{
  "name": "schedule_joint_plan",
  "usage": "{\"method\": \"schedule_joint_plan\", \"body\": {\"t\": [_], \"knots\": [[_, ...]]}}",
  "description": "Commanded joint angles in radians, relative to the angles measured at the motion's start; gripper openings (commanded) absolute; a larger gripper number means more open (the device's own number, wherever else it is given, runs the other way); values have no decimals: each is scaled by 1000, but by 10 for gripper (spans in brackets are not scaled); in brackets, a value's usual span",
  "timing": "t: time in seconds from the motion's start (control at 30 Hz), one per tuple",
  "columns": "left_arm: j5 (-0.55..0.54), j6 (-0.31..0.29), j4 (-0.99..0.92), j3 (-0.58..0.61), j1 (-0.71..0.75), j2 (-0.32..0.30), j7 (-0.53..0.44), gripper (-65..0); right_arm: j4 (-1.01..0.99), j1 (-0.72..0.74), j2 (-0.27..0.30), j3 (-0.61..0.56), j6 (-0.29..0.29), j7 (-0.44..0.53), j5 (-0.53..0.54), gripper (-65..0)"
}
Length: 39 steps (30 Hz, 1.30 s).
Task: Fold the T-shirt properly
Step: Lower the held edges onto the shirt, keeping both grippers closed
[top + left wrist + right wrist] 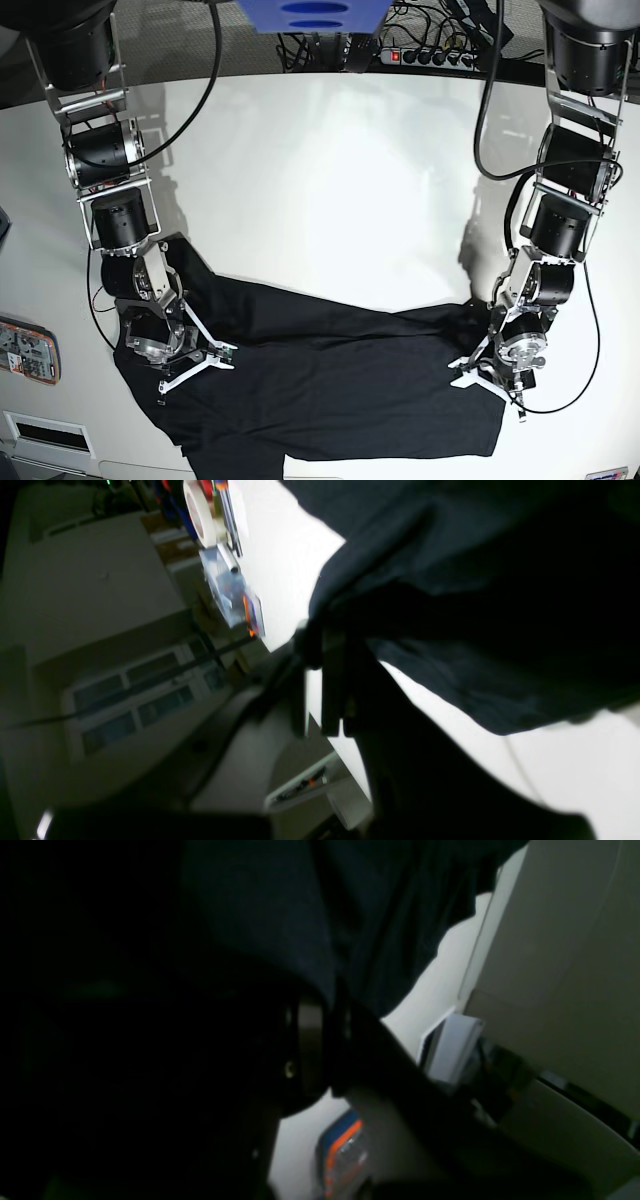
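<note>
The black T-shirt [330, 380] is spread crumpled over the near part of the white table [330, 180]. Its left edge rises beside my right arm [150, 340]. Its right edge bunches beside my left arm [520, 350]. In the left wrist view my left gripper [325, 640] is shut on a fold of the T-shirt [475, 605], which hangs above the table. The right wrist view shows my right gripper [325, 1000] shut on the dark cloth [300, 905]. The base view shows both sets of fingertips at the fabric.
A power strip [430, 55] and cables lie beyond the table's far edge. A packet with an orange edge [28, 348] lies at the left, on the table. A tape roll [200, 510] and a clear packet [232, 592] show in the left wrist view.
</note>
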Motion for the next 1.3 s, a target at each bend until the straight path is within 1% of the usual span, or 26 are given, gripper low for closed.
{"method": "schedule_joint_plan", "body": {"t": [0.0,0.03,0.1,0.17,0.23,0.3,0.37,0.43,0.57,0.63,0.73,0.8,0.87,0.97,1.07,1.13,1.17,1.27], "knots": [[35,19,13,-4,-33,-13,9,-650,15,38,7,5,-15,-2,-11,-650],[65,19,13,-4,-32,-11,9,-650,17,38,7,6,-15,-2,-6,-650],[121,19,12,-4,-30,-11,9,-650,18,38,7,10,-15,-2,-5,-533],[164,19,12,-4,-29,-8,9,-650,20,38,7,10,-15,-2,-5,-396],[178,19,12,-4,-27,-6,9,-650,20,38,6,10,-15,-2,-5,-300],[178,19,12,-5,-16,-5,9,-650,20,38,6,11,-15,-2,-3,-226],[178,19,12,-5,-16,-5,9,-650,20,38,6,33,-15,-2,-3,-176],[178,19,12,-5,-16,-5,9,-650,20,38,6,82,-15,0,-3,-154],[178,19,12,-4,-15,-5,9,-650,15,38,6,163,-15,4,10,-146],[178,19,12,-4,-15,-5,9,-650,15,38,6,183,-15,4,76,-146],[178,19,12,-4,-15,-5,9,-650,15,38,6,178,-10,-3,193,-147],[178,19,12,-4,5,-5,11,-650,17,36,6,177,-10,-43,239,-147],[178,19,12,-4,14,-8,11,-650,15,36,6,175,-10,-60,244,-147],[178,19,-23,-4,19,-6,11,-650,14,38,6,175,-10,-57,244,-147],[178,19,-60,-5,11,-3,11,-650,-14,38,4,175,-12,-25,244,-147],[178,19,-62,-5,11,-3,9,-650,-91,38,4,175,-16,-3,244,-147],[178,19,-62,-5,11,-3,9,-650,-143,38,4,177,-36,7,244,-147],[178,19,-62,-5,11,-8,9,-650,-221,38,4,177,-179,20,242,-147]]}}
